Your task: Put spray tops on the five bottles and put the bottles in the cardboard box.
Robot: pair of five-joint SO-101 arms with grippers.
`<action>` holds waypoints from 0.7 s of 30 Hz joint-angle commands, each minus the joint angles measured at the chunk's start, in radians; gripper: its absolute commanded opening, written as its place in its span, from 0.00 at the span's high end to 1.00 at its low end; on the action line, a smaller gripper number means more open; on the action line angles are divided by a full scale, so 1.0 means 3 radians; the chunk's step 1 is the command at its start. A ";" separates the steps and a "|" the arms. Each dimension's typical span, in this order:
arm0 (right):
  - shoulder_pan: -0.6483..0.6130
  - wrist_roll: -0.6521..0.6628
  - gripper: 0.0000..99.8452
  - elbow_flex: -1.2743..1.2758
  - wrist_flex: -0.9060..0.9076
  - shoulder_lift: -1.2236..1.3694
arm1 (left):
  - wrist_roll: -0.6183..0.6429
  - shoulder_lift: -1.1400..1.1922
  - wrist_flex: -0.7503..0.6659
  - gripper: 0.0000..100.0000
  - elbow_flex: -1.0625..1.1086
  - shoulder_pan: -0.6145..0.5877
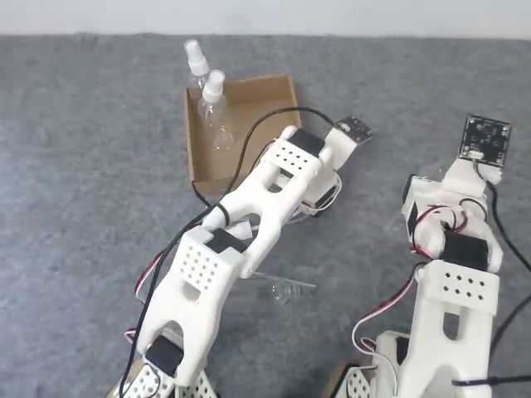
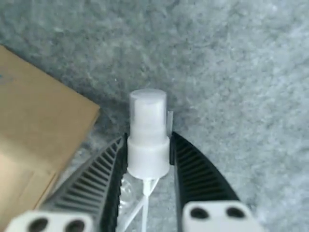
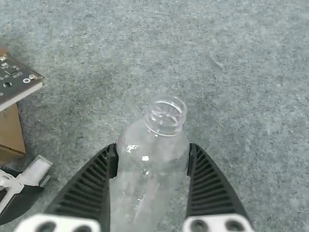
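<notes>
Left wrist view has the left hand (image 2: 147,139) clenched on a white spray top (image 2: 147,116). Its ribbed fingers press the collar from both sides, and the thin dip tube hangs down between them. Just beside this hand, to one side, is an outer wall of the cardboard box (image 2: 34,130).

The right hand (image 3: 152,147) is grasping a clear bottle (image 3: 152,164) by the shoulder, neck open and pointing away from the wrist, with no top on it yet. Near this hand, off to one side, the left hand's spray top shows again, apart from the bottle's mouth. So I judge the step in hand to be the joining of this top and this bottle, not yet begun.

Farther out, beyond the left hand in the high view, two bottles already wear spray tops. One capped bottle (image 1: 217,112) lies in the box. The other capped bottle (image 1: 196,65) pokes its top past the far corner, and I cannot tell whether it rests fully inside. Of five, then, two look finished or nearly so. The held one needs capping and boxing, which would leave two more.

Behind the left hand, close to its arm, a small clear piece (image 1: 282,288) lies loose. I cannot tell what it is.

Under everything is the desk (image 1: 83,207), covered in grey, carpet-like felt. A pale wall (image 1: 332,16) runs along its far edge.
</notes>
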 commanded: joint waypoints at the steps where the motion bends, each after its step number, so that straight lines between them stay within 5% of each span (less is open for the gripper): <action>1: 0.0008 -0.0036 0.98 -0.0046 -0.0084 -0.0120 | -0.0020 -0.0087 0.0092 0.93 -0.0228 0.0000; 21: 0.0008 -0.0036 0.98 -0.0046 -0.0105 -0.0110 | 0.0051 -0.0527 0.0368 0.96 -0.0207 -0.0082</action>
